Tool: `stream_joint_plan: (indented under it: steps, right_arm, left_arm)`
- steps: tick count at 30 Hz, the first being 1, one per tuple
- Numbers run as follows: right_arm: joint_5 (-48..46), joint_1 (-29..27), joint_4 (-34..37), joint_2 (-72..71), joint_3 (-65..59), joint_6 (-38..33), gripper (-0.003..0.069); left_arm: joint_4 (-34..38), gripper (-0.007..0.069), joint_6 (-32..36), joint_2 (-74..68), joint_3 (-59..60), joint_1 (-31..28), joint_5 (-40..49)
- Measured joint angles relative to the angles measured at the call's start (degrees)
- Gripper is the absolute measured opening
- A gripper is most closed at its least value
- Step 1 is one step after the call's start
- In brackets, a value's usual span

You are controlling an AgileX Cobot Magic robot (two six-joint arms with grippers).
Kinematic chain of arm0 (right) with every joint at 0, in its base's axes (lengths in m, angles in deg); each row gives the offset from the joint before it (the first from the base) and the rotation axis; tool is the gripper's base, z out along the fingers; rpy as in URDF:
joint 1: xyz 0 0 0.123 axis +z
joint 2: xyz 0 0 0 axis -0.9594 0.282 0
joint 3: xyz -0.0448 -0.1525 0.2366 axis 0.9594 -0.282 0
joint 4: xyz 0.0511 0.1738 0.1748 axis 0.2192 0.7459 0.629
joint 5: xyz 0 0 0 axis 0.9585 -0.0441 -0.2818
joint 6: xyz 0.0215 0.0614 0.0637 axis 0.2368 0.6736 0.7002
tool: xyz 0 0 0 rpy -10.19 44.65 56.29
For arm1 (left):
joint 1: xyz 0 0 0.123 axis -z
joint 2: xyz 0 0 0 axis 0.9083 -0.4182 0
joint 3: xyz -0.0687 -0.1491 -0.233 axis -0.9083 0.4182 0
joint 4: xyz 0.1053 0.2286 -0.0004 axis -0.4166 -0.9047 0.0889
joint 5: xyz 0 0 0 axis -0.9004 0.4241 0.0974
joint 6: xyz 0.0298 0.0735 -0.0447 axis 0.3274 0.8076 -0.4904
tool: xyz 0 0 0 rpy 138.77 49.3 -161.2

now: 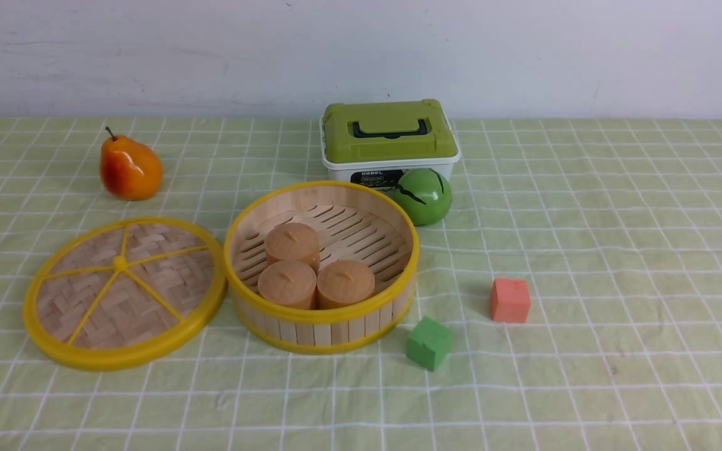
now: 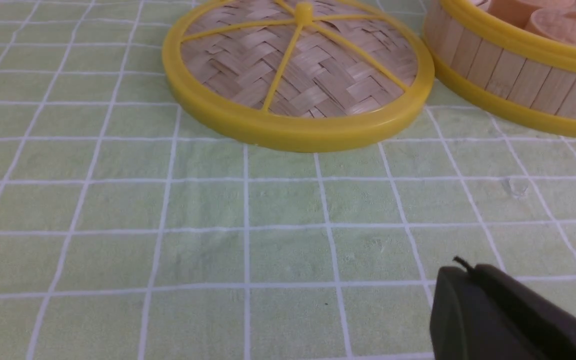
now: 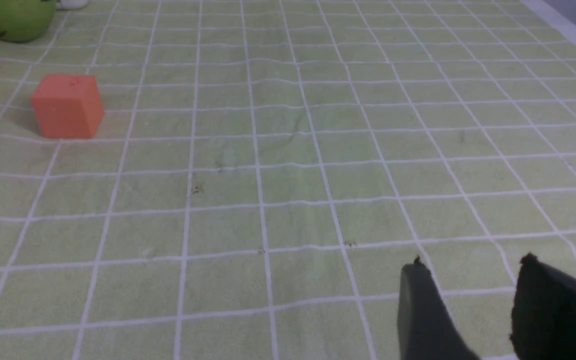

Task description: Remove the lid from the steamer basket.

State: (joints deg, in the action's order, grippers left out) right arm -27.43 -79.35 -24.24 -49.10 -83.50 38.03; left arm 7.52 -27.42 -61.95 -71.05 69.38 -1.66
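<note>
Resting flat on the checked green tablecloth point(image 1: 586, 250), the lid point(image 1: 124, 291) lies just to the left of the steamer basket point(image 1: 321, 316), their yellow rims touching or nearly so. The basket stands uncovered and holds three tan round buns point(image 1: 317, 269) on its slatted floor. Behind the basket sits a white box with green lid point(image 1: 388, 139); a green ball point(image 1: 423, 196) lies in front of that box, close to the basket's far right edge. A pear point(image 1: 130, 169) stands well behind the lid. A green cube point(image 1: 429, 342) lies just beside the basket's near right side, and a red cube point(image 1: 509, 300) lies farther right. No arm appears in the front view. Left wrist view: the left gripper point(image 2: 473, 280) shows as one dark mass above bare cloth, near the lid but apart from it; its jaws are shut on nothing. Right wrist view: the right gripper point(image 3: 470, 272) has its fingers spread with cloth visible between them, grasping nothing, well apart from the red cube.
</note>
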Motion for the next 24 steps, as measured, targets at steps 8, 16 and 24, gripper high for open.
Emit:
stream_joint_plan:
  steps: [8,16,24]
  right_arm:
    - [0.0,0.0,0.0,0.0,0.0,0.0,0.0241]
    - [0.0,0.0,0.0,0.0,0.0,0.0,0.0241]
    - [0.0,0.0,0.0,0.0,0.0,0.0,0.0241]
  left_arm:
    - [0.0,-0.0009,0.01,0.0,0.0,0.0,0.0]
    - [0.0,-0.0002,0.01,0.0,0.0,0.0,0.06]
    - [0.0,-0.0001,0.01,0.0,0.0,0.0,0.09]
